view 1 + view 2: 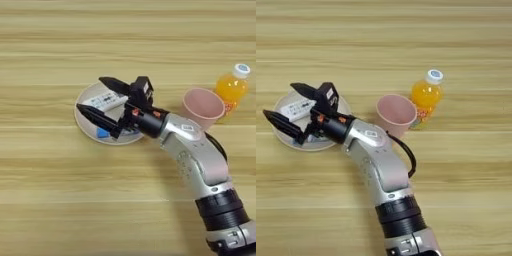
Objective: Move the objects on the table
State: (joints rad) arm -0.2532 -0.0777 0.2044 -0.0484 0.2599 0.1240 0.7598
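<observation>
Landmark = beige plate [85,97], sits left of centre on the light-wood counter [60,200].

- On the plate: white remote [103,101] lies across its upper half, long axis tilted. Blue tube [103,133] lies at the plate's lower part; only a small blue end shows, rest hidden under the gripper.
- Right gripper [89,96] is over the plate, pointing left. The 2 black fingers [95,115] are spread wide: upper one reaches over the plate's top edge above the remote, lower one runs across the plate's lower-left part, tip near the left rim. Remote sits in the gap between them. Nothing is clamped. The fingers hang well above the plate, not touching it.
- Silver forearm [197,157] runs from the plate's right edge down to the bottom right corner of the frame, black cuff near the bottom.
- Pink cup [202,107] stands upright, mouth up, right of the plate and apart from it, just behind the forearm.
- Orange juice bottle [232,88], white cap on, upright, right of the plate beyond the cup, just beside the cup's right side; contact between the 2 unclear.
</observation>
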